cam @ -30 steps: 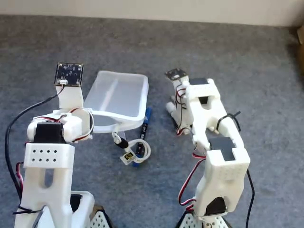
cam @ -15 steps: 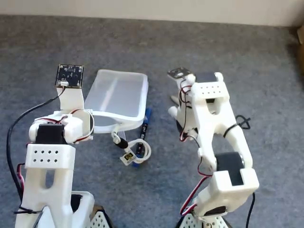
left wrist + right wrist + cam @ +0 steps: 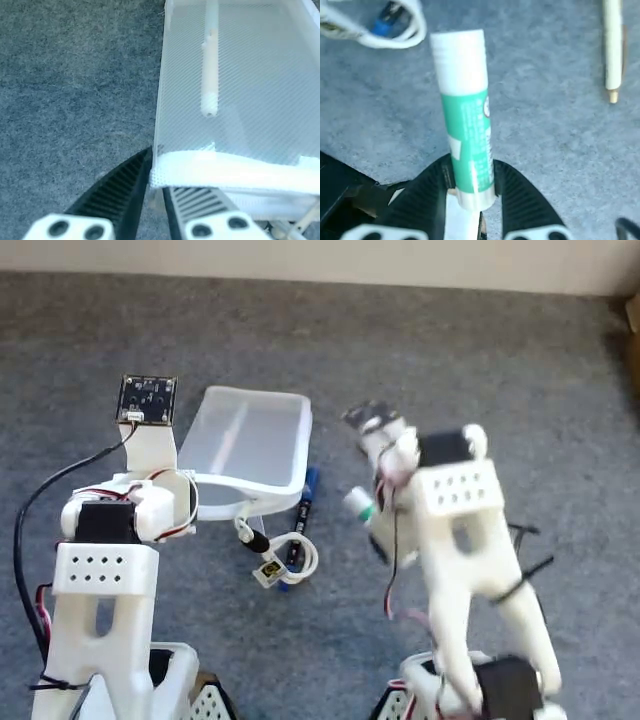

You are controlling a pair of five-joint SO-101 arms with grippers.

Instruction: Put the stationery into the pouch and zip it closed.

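Surface [image 3: 500, 360]: grey, carpet-like, and carrying all the items except the glue stick.

Left arm [image 3: 100, 570]: it stood at the near left. Its left jaws were at the pouch's near left corner. In the left wrist view they were closed to a narrow gap on the pouch's white rim.

Right arm [image 3: 460, 530]: it stood at the near right, bent towards the centre. The right jaws were clamped on the lower body of the glue stick.

Pouch [image 3: 250, 440]: translucent, lying flat on the surface ahead of the left arm. Its mouth faced the arms and its white rim was raised at the gripped corner.

Cord [image 3: 290, 555]: a white loop with a small connector, on the surface just in front of the pouch's near right corner. It lay over the blue pen's near end.

Blue pen [image 3: 308, 495]: on the surface outside the pouch, lying just beside and along its right edge.

White pen [image 3: 210, 65]: inside the pouch, lying lengthwise and visible through the wall.

Cream pen [image 3: 612, 50]: on the surface outside the pouch and well apart from the glue stick.

Glue stick [image 3: 465, 110]: green and white, outside the pouch. Its white end pointed away from the right jaws. In the high view it sat between the blue pen and the right arm. It was held clear of the surface.
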